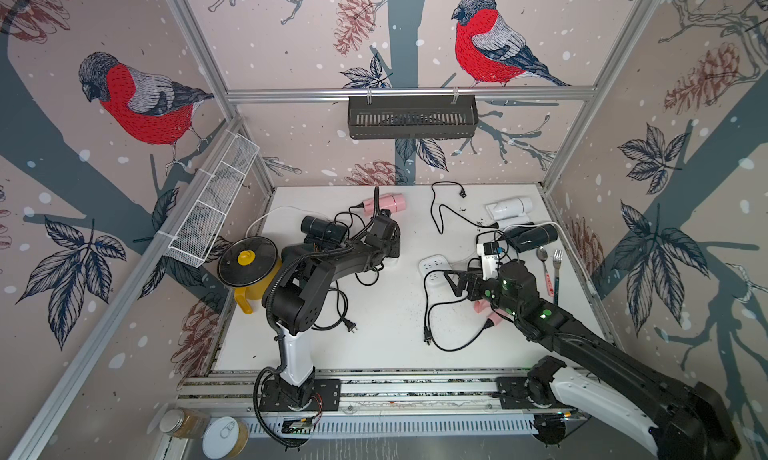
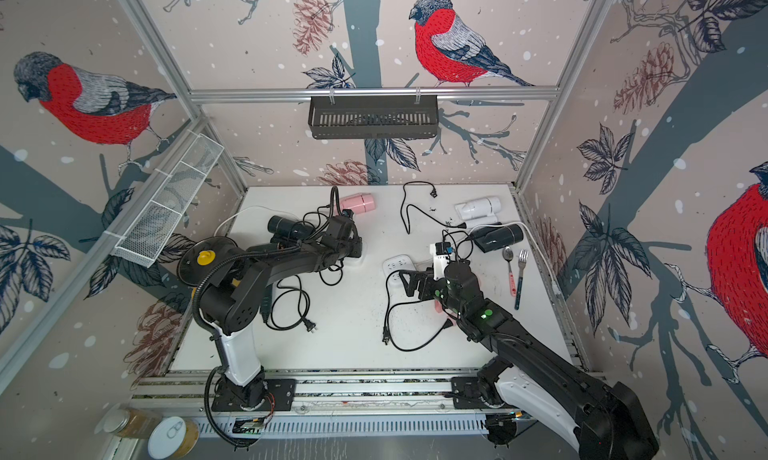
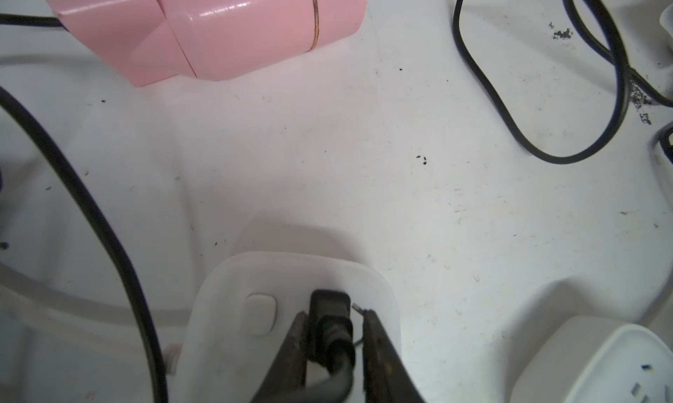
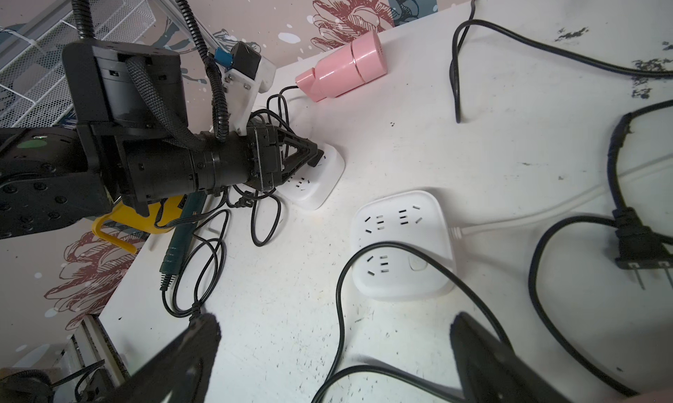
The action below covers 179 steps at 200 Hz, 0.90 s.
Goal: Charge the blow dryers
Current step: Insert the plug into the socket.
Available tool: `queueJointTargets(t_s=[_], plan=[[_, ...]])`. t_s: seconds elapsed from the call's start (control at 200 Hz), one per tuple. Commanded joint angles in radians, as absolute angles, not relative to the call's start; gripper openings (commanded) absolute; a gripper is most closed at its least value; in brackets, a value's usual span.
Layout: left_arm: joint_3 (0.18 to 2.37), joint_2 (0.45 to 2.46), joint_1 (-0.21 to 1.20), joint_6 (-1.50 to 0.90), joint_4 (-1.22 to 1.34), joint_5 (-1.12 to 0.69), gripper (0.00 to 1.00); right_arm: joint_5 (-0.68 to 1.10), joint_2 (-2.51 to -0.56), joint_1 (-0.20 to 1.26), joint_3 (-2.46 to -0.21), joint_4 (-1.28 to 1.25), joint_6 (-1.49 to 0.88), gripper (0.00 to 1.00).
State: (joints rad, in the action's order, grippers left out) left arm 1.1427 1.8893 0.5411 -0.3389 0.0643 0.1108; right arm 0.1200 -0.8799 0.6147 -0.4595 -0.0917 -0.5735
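White tabletop (image 1: 395, 312) inside that bird-wallpaper booth was a proper cable jungle, so you had your work cut out. Your left gripper (image 3: 335, 313) sat over the left power strip (image 3: 233, 284) with a black plug (image 3: 329, 306) between its jaws. They stood narrow, one finger (image 3: 287, 350) against the plug body and a sliver of gap on the other side, so it didn't look clamped. The plug looked pushed into a socket beside the strip's switch, but I couldn't tell if it was fully flush, or which dryer it belonged to. You'd have done best to open a touch wider and back straight off along the cord, not sideways, so nothing tugged it out. Your right gripper (image 4: 333, 321) hung wide open and empty near the second power strip (image 4: 400, 244). Its sockets looked free, but a loose cord (image 4: 340, 273) lay draped across it and wanted nudging off first. For the blow dryers, the pink blow dryer (image 3: 218, 26) lay just beyond the left strip and a black blow dryer (image 1: 322, 227) beside the left arm. The white blow dryer (image 1: 509, 208) and the other black dryer (image 1: 534, 235) were at the far right. A second pink dryer (image 1: 480, 307) was mostly hidden under the right arm, and the dark green dryer (image 4: 182, 233) half under the left. A spare plug (image 4: 641, 253) lay near the right gripper, which looked like the easy next pick. The yellow pot (image 1: 245, 300), spoon (image 1: 543, 256) and fork (image 1: 557, 271) sat off to the sides.
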Motion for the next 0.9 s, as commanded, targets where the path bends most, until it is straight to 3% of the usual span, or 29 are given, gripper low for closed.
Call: queueJointTargets(t_s=[0.0,0.25,0.51,0.785,0.89], plan=[[1.163,1.867,0.541,-0.329,0.029,0.108,0.40,0.114,-0.881,0.616,-0.457,-0.127,-0.573,1.00],[1.161,1.793,0.541,-0.331,0.011,0.086,0.72,0.110,-0.871,0.617,-0.454,-0.120,-0.569,1.00],[1.038,1.614,0.540,-0.375,-0.036,-0.044,0.99,0.135,-0.880,0.623,-0.479,-0.119,-0.542,1.00],[0.900,1.392,0.499,-0.405,-0.144,-0.241,0.99,0.121,-0.997,0.676,-0.559,-0.119,-0.508,0.99],[0.855,1.355,0.460,-0.464,-0.199,-0.230,0.89,0.112,-1.042,0.702,-0.582,-0.140,-0.514,0.99]])
